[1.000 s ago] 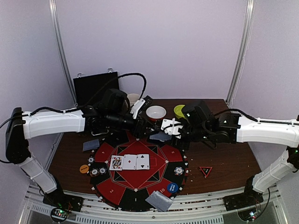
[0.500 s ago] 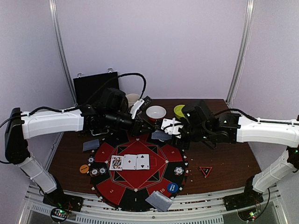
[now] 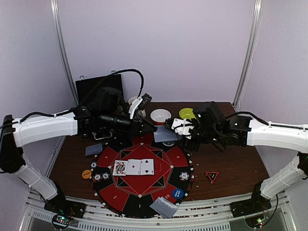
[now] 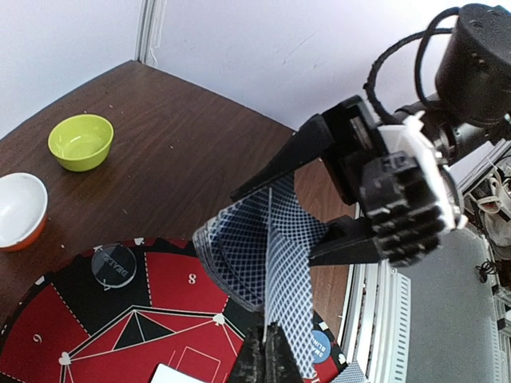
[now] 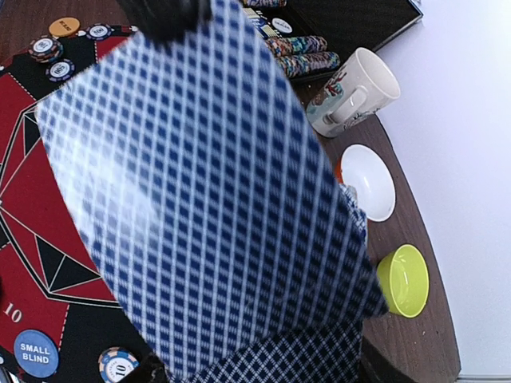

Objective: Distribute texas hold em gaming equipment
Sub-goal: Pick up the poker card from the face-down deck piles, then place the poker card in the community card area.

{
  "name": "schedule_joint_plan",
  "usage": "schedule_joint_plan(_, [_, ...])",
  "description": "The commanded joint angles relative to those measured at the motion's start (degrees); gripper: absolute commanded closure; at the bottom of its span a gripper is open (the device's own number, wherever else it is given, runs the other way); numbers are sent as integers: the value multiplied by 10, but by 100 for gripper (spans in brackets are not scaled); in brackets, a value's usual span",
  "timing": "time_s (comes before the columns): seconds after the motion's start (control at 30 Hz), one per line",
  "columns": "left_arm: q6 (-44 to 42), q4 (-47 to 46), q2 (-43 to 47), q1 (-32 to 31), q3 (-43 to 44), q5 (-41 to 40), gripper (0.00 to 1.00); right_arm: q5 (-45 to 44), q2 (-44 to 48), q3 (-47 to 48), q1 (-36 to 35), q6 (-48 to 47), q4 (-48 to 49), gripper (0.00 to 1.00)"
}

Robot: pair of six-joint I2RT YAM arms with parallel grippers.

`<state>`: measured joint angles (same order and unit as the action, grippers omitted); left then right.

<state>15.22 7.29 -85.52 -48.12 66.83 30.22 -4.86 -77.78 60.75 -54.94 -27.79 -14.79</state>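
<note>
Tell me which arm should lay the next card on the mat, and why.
Left. Its tool is shut on a single card at the edge of the deck, above the mat; the right tool is busy holding the deck.

Blurred blue-checked card (image 5: 200,199) close before the deck (image 5: 295,359); red-black mat (image 5: 32,199) left, mug (image 5: 355,92), white bowl (image 5: 367,182), green bowl (image 5: 406,279) right.

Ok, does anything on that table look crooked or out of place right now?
The deck in the right gripper is splayed, not squared, while the left gripper pinches one card from it. The face-down cards lie askew, overhanging the near edge of the mat.
</note>
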Motion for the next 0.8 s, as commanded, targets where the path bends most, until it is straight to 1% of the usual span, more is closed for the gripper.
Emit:
schedule_joint_plan(0.0, [-8,-36,36,14,-12,-4,100,-7,21,-17,31,27,10,44])
schedule_joint_plan(0.17, [-22,-21,73,35,-31,-36,100,-25,24,-25,78,50,7,44])
schedule_joint_plan(0.27, [-3,9,78,46,-39,-96,100,-43,27,-23,88,59,2,44])
schedule_joint_plan(0.33, [50,27,66,45,-49,-165,100,-56,29,-22,92,66,2,44])
schedule_joint_plan(0.37, [92,12,61,45,-66,-178,100,-61,30,-21,92,69,1,44])
schedule_joint_plan(0.43, [198,-81,59,33,-133,-165,100,-65,31,-20,92,74,1,44])
schedule_joint_plan(0.5, [264,-168,52,3,-185,-200,100,-63,33,-20,92,78,0,44])
schedule_joint_plan(0.53, [287,-182,41,-9,-196,-222,100,-61,34,-20,92,79,-1,44])
schedule_joint_plan(0.6, [325,-180,16,-21,-199,-258,100,-55,37,-18,92,79,-5,44])
schedule_joint_plan(0.77, [359,-184,-32,-59,-176,-349,100,-51,49,-20,92,76,-8,44])
